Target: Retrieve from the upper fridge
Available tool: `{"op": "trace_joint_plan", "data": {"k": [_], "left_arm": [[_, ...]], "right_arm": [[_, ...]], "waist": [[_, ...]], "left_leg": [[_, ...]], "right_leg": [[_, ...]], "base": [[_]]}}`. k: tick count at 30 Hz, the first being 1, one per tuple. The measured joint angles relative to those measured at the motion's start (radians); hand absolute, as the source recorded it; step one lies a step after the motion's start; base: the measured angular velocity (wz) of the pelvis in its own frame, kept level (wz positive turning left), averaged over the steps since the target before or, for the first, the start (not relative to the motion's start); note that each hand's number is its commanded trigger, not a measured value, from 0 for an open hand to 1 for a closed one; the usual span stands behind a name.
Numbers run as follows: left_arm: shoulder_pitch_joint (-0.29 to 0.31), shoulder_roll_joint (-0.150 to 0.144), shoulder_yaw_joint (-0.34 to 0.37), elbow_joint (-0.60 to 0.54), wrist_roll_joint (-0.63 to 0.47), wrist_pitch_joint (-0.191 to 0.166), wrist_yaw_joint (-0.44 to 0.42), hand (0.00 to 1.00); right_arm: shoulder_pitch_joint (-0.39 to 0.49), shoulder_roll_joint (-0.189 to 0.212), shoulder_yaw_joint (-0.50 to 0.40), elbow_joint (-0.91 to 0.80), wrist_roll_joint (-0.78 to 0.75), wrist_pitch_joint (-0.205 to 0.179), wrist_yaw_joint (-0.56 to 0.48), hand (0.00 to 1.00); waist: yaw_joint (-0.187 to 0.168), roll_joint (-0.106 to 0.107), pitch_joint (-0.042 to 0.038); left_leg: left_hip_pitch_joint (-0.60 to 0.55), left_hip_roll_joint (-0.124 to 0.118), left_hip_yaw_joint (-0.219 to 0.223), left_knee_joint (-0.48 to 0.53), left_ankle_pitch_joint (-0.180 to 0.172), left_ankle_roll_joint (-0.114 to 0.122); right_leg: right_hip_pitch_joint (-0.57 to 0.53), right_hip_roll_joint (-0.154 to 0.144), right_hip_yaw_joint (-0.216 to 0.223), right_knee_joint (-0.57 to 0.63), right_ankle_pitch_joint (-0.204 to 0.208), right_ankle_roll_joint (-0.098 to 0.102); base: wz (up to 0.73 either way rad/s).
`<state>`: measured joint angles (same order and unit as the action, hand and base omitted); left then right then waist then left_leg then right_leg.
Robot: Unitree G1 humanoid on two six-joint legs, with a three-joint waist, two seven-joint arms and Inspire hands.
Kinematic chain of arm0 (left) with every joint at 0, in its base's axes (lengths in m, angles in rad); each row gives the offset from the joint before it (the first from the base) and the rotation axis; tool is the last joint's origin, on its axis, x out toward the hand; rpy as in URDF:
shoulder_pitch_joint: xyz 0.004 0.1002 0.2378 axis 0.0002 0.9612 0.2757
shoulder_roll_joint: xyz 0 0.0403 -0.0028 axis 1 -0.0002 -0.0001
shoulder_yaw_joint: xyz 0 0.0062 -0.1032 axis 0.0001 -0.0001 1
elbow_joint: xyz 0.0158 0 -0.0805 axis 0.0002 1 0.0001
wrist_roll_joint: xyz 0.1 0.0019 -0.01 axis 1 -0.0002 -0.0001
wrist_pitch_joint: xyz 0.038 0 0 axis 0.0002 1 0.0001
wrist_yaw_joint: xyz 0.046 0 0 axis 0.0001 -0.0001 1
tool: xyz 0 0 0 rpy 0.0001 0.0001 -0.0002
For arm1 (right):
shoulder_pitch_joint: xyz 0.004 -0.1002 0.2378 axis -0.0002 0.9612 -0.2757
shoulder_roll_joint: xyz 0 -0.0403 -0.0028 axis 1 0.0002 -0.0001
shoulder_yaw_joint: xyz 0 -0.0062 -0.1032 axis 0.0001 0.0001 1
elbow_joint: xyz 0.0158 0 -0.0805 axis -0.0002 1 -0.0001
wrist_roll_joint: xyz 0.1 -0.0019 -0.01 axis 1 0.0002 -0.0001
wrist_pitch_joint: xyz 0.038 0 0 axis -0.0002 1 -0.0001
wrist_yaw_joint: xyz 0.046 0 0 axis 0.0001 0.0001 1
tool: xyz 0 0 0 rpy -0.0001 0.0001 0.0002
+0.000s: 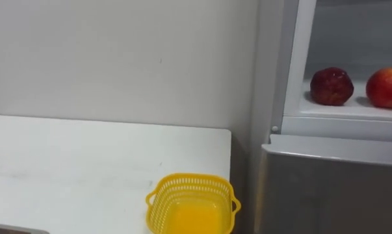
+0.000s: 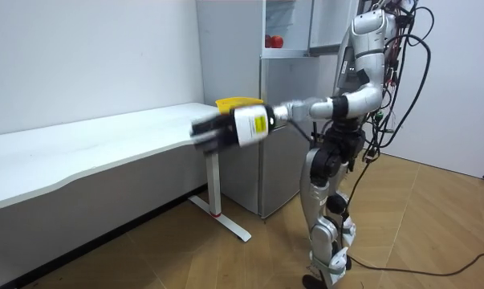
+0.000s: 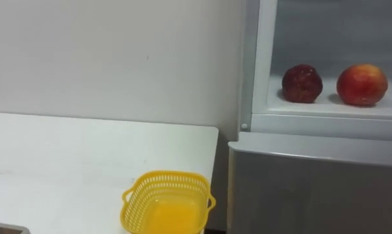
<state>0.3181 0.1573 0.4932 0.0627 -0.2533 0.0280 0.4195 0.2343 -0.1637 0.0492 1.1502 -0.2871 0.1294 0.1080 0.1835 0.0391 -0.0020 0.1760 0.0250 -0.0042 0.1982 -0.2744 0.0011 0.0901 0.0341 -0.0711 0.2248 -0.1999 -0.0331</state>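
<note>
Robot stands before the grey fridge (image 2: 283,160), upper compartment open. On its white shelf (image 1: 342,110): a dark red round fruit (image 1: 331,86) and a red-orange apple (image 1: 385,88), near but apart, neither held. Empty yellow plastic mesh basket (image 1: 190,178) sits at the white tabletop's (image 1: 85,162) near corner beside the fridge. Left hand (image 2: 213,133) is stretched out by the tabletop's edge in the room view, smeared; its fingers are open. Step judged: reach to shelf not yet made. Next calls for lifting a hand to the shelf and closing round one fruit, clear of the door frame
</note>
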Motion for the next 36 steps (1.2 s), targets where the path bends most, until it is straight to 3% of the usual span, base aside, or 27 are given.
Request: {"op": "trace_joint_plan", "data": {"k": [4, 11, 19, 24, 26, 31, 33, 36], "left_arm": [[0.009, -0.001, -0.070, 0.225, -0.018, -0.007, -0.002, 0.00], [0.012, -0.006, -0.079, 0.556, -0.018, -0.013, -0.064, 0.00], [0.026, -0.010, -0.210, 0.919, 0.096, -0.010, -0.187, 0.00], [0.032, -0.023, -0.301, 0.956, 0.259, 0.009, -0.224, 0.00], [0.022, -0.024, -0.317, 0.956, 0.326, 0.010, -0.239, 0.00], [-0.013, -0.025, -0.342, 0.951, 0.396, 0.008, -0.265, 0.00], [-0.036, -0.024, -0.350, 0.948, 0.418, 0.004, -0.276, 0.00], [-0.052, -0.026, -0.350, 0.971, 0.423, -0.014, -0.293, 0.00]], "right_arm": [[-0.003, -0.002, -0.002, -0.014, 0.004, -0.008, 0.002, 0.00], [0.001, -0.013, -0.035, -0.020, 0.007, -0.022, 0.001, 0.00], [-0.038, -0.029, -0.032, -0.028, 0.001, -0.040, -0.012, 0.00], [-0.040, -0.037, -0.025, -0.190, 0.003, -0.041, -0.050, 0.00], [-0.042, -0.034, -0.024, -0.272, 0.015, -0.060, -0.069, 0.00], [-0.048, -0.022, 0.035, -0.653, 0.067, -0.115, -0.106, 0.00], [-0.047, -0.015, 0.061, -0.753, 0.057, -0.108, -0.117, 0.00], [-0.011, -0.007, 0.077, -0.854, 0.054, -0.104, -0.119, 0.00]], "waist": [[0.003, -0.007, 0.0000], [0.008, -0.003, 0.0000], [-0.012, -0.002, 0.0037], [-0.016, -0.008, 0.0118], [-0.021, -0.014, 0.0140], [-0.041, -0.020, 0.0117], [-0.046, -0.026, 0.0063], [-0.043, -0.035, 0.0104]], "left_leg": [[0.006, 0.000, 0.000, 0.001, 0.000, 0.000], [0.016, 0.000, 0.010, -0.010, 0.000, 0.000], [0.012, 0.001, 0.024, -0.013, 0.000, 0.000], [0.003, 0.002, 0.032, -0.011, 0.000, 0.001], [0.001, 0.003, 0.032, -0.010, 0.000, 0.001], [-0.010, 0.003, 0.051, 0.001, 0.000, 0.000], [-0.011, 0.003, 0.051, 0.003, 0.000, 0.000], [-0.012, 0.004, 0.059, 0.004, 0.000, 0.000]], "right_leg": [[0.005, 0.001, 0.005, 0.000, 0.000, 0.000], [0.011, 0.002, 0.014, -0.004, 0.000, 0.001], [0.008, 0.002, 0.011, -0.004, -0.001, 0.002], [-0.003, 0.002, 0.014, -0.003, -0.001, 0.002], [-0.003, 0.004, 0.014, -0.003, 0.000, 0.002], [-0.006, 0.001, 0.012, -0.005, 0.001, 0.002], [-0.005, 0.002, 0.013, -0.007, 0.001, 0.002], [-0.009, 0.003, 0.018, -0.005, 0.001, 0.002]], "base": [[-0.03], [-0.03], [0.00], [0.00], [0.00], [0.02], [0.00], [-0.10]]}}
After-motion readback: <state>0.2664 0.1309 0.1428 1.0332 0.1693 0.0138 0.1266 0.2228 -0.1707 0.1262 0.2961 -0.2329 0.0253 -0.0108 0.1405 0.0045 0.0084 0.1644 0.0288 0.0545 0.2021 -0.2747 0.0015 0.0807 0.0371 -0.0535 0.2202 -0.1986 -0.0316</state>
